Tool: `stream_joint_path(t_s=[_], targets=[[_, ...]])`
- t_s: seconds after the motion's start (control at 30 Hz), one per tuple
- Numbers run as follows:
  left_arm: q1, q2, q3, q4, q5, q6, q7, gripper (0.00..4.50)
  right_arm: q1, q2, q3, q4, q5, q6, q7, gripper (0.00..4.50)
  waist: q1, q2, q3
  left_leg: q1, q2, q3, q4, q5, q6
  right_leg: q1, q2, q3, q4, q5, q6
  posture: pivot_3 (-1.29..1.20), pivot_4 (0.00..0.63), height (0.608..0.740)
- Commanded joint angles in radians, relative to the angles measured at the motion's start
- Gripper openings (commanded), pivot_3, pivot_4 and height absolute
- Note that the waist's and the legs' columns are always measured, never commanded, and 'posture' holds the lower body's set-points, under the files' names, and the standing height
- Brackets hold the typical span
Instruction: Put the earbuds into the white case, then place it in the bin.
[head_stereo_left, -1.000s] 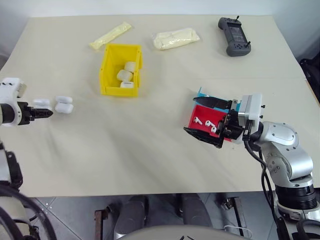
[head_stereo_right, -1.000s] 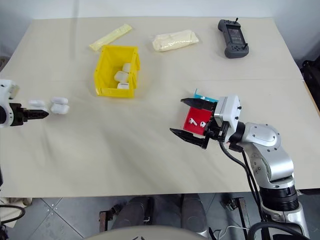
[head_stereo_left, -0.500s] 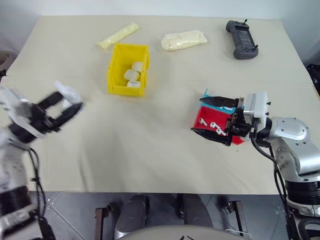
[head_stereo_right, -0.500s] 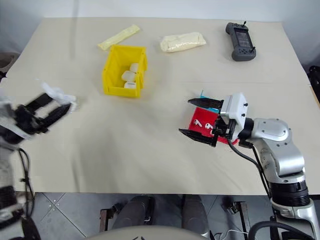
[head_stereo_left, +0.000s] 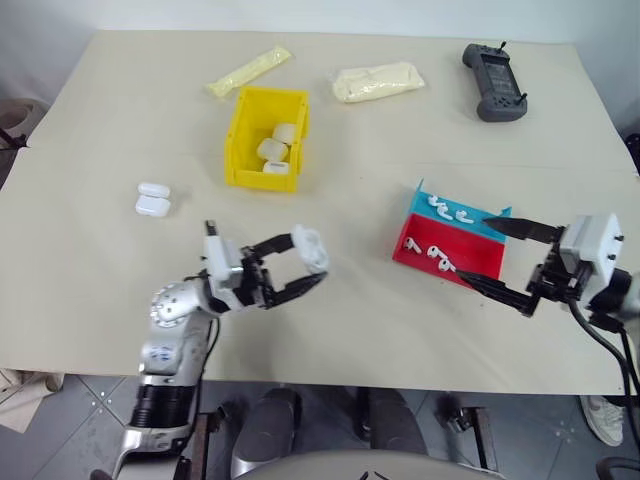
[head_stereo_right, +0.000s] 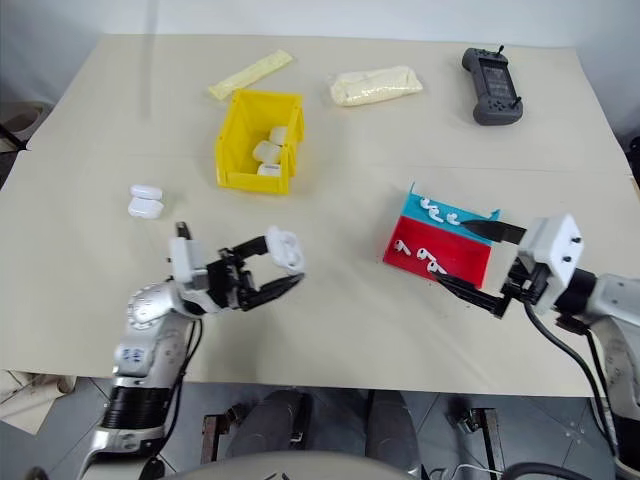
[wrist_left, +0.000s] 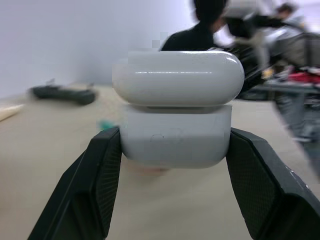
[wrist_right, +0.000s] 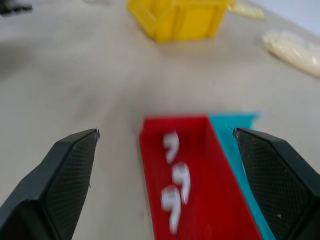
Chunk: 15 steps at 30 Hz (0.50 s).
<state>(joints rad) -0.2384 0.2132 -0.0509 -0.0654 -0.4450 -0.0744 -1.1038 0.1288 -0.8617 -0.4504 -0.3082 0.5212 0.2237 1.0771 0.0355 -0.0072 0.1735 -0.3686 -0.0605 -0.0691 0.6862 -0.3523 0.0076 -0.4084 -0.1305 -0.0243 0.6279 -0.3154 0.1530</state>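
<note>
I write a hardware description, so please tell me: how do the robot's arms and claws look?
Both arms have rounded silver-grey shells with black joints. Each claw, left claw and right claw, has two black tapered fingers with textured pads on a white wrist block. Black cables run along each forearm.

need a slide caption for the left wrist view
Left gripper clamps a white case by its base, lid slightly ajar, above the beige table.

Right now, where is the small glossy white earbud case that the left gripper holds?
The white case sits between the left gripper fingers, lid open, above the table's front-left area, below the yellow bin.
</note>
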Motion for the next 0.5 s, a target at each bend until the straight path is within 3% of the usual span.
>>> stream_joint_path(t_s=[0.03, 0.3, 0.5], targets=[[-0.094, -0.077, -0.080, 0.080, -0.013, -0.076, -0.076, 2.77, 0.125, -0.003, -0.147, 0.002, -0.026, -0.049, 0.036, 4.50, 0.004, 0.000, 0.000, 0.000, 0.000, 0.000, 0.000, 0.000, 0.000, 0.000, 0.000, 0.000, 0.000, 0.000, 0.000, 0.00, 0.150, 0.740], [-0.205, -0.132, -0.131, 0.194, -0.048, -0.088, -0.184, 2.77, 0.338, 0.025, -0.280, 0.018, -0.091, -0.100, 0.041, 4.50, -0.004, 0.002, -0.001, 0.001, 0.001, 0.003, -0.001, 0.000, 0.002, 0.000, 0.001, 0.002, 0.000, 0.001, 0.002, 0.00, 0.150, 0.740], [-0.207, -0.116, -0.119, 0.191, -0.059, -0.038, -0.185, 2.77, 0.282, -0.083, -0.229, -0.068, -0.053, 0.084, 0.012, 4.50, -0.013, 0.003, -0.002, 0.002, 0.001, 0.003, -0.001, 0.000, 0.002, 0.000, 0.001, 0.003, -0.001, 0.001, 0.002, 0.00, 0.150, 0.740]])
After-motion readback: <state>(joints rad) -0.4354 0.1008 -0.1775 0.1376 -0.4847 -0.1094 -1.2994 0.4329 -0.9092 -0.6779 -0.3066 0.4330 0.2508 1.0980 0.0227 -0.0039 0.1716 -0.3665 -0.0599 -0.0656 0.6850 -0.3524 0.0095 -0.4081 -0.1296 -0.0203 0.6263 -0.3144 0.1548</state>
